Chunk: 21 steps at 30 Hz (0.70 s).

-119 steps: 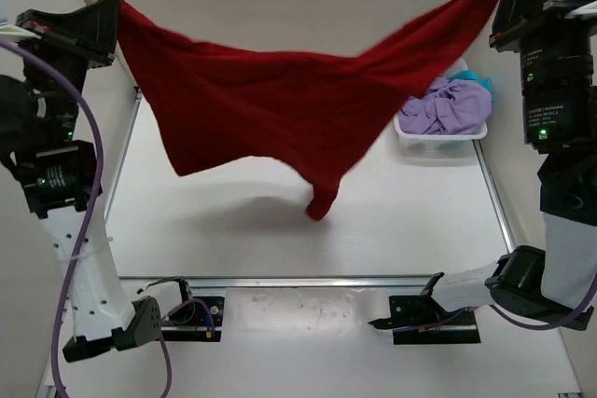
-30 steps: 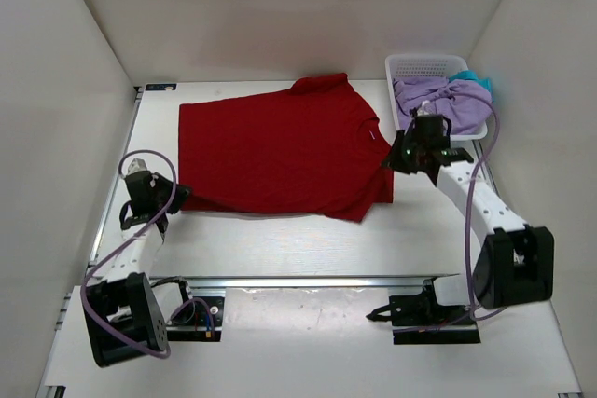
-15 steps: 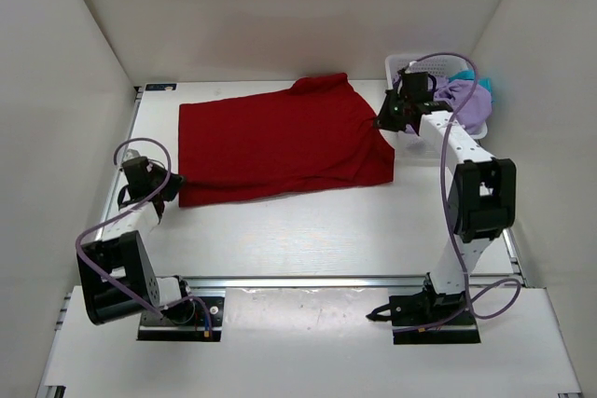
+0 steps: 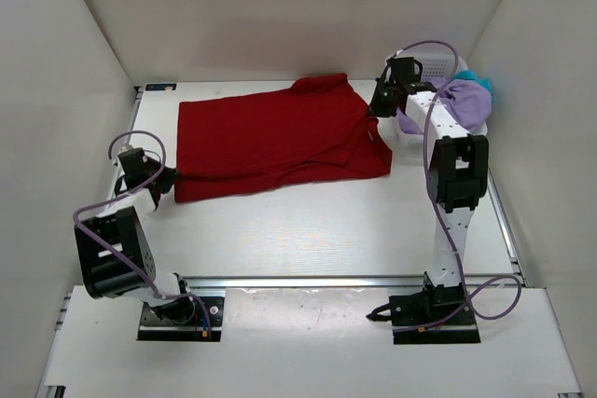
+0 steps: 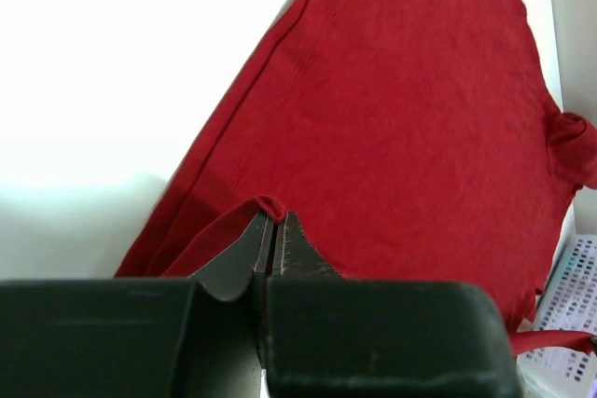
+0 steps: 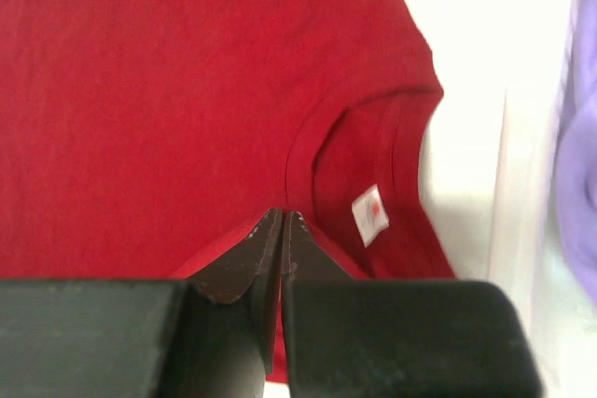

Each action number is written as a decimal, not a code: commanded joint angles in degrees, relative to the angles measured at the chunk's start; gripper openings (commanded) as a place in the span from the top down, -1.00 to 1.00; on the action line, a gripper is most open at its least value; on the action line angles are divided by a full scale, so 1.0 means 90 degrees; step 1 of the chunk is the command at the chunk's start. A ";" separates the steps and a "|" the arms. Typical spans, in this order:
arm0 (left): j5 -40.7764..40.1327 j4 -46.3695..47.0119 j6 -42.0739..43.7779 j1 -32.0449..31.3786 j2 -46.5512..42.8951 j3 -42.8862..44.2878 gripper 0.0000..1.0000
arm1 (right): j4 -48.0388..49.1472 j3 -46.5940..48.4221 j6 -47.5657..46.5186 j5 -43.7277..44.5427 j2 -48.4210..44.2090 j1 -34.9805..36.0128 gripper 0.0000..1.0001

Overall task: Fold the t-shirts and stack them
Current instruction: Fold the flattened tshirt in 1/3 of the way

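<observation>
Left hand (image 5: 276,218) is clenched on the hem of the red shirt (image 4: 270,142); my right hand (image 6: 282,215) pinches it beside the collar. I see it spread on the worktop (image 4: 308,230), partly folded over.

Three t-shirts (image 4: 280,142) (image 4: 464,102) (image 4: 482,78), one basket (image 4: 443,64), two arms (image 4: 117,241) (image 4: 455,170).

teal blue cloth shirt (image 4: 485,81): mostly hidden behind lavender purple cloth shirt (image 4: 464,100) | white plastic mesh basket (image 5: 576,291): cut off at left wrist view's corner
</observation>
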 commanded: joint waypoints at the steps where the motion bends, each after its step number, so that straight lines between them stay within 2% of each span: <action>1: -0.0276 0.0136 0.0159 -0.0062 0.0168 0.0430 1.00 | -0.0133 0.0594 -0.0092 -0.0005 0.0229 -0.0043 1.00; 7: -0.0355 -0.0030 0.0238 -0.0013 0.0764 0.0869 0.90 | -0.0435 0.1249 -0.0189 0.0102 0.0824 0.0034 1.00; 9: -0.0199 -0.0078 0.0277 0.0085 0.0998 0.1034 0.66 | -0.0494 0.1551 -0.0199 0.0160 0.0941 0.0035 1.00; 10: -0.0121 -0.0156 0.0335 0.0075 0.1038 0.1093 0.60 | -0.0523 0.1610 -0.0209 0.0141 0.0981 0.0044 1.00; 12: -0.0052 -0.0274 0.0326 0.0143 0.1000 0.1172 0.32 | -0.0669 0.1786 -0.0180 0.0092 0.1068 0.0054 1.00; 14: -0.0062 -0.0196 0.0278 0.0231 0.0747 0.0998 0.13 | -0.0690 0.1893 -0.0151 0.0141 0.0992 0.0044 0.90; 16: -0.0168 -0.0273 0.0296 0.0290 0.0405 0.0763 0.04 | -0.0748 0.1991 -0.0219 0.0112 0.0816 0.0073 0.53; 20: -0.0267 -0.0352 0.0336 0.0252 -0.0474 0.0072 0.02 | -0.0477 0.1408 -0.0093 0.0208 -0.0011 0.0132 0.44; 21: -0.0334 -0.0343 0.0287 0.0241 -0.0746 -0.0076 0.04 | -0.0301 0.0835 -0.0063 0.0219 -0.0179 0.0123 0.43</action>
